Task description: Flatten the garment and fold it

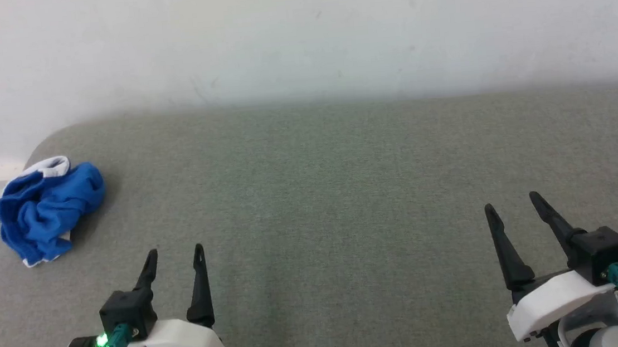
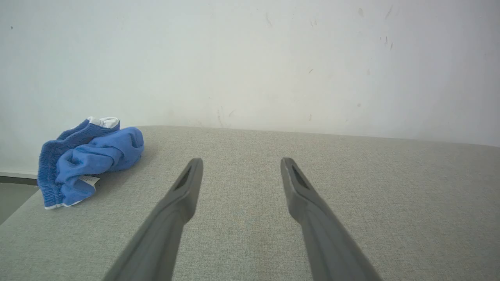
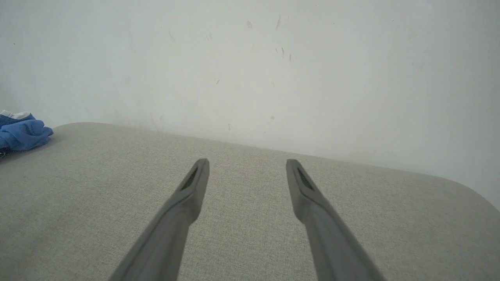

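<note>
Closest in, at seven o'clock, the left gripper point(image 1: 175, 250) stands wide open and empty. Up at nine o'clock the garment point(image 1: 49, 210) lies crumpled by the left edge of the grey surface point(image 1: 311, 195). At five o'clock the right gripper point(image 1: 512, 201) gapes, empty too. Flattening seems unstarted; next, the left gripper should reach the heap.

Head camera looks down; both wrist cameras skim low toward twelve o'clock, all sharing the garment point(image 1: 49, 210) at nine o'clock.
</note>
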You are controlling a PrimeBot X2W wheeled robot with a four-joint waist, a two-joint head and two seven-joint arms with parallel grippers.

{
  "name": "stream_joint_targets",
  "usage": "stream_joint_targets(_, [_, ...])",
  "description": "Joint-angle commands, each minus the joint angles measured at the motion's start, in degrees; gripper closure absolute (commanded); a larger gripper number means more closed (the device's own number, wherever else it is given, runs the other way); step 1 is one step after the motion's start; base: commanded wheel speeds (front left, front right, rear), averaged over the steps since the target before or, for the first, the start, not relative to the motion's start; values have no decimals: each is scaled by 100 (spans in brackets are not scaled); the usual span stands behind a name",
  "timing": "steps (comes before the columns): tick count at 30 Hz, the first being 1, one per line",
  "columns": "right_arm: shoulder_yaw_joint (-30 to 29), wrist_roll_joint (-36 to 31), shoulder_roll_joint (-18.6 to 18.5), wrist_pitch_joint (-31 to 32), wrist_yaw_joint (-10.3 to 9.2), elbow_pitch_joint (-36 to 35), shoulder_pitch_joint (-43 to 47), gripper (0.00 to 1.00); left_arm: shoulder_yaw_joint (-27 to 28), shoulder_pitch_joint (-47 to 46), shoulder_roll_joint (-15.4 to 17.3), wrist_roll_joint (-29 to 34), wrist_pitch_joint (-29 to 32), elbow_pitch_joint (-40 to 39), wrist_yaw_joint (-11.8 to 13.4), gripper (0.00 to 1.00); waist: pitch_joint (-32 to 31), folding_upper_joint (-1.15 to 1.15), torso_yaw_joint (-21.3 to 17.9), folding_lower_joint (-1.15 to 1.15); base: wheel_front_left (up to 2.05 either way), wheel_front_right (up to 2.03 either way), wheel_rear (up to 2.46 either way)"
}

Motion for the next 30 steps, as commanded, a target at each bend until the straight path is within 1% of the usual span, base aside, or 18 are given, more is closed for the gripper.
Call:
stream_joint_targets(1, [16,7,8,-50,-2,-15,26,0,-18,25,-10,-48,-51,25,46,0,4,0,81,0,0,0,0])
stream_joint_targets(30, [217,154,15,-397,-3,89,110,0,-94,122,-18,-372,-399,204,64,0,-96,0,1209,0,0,0,0])
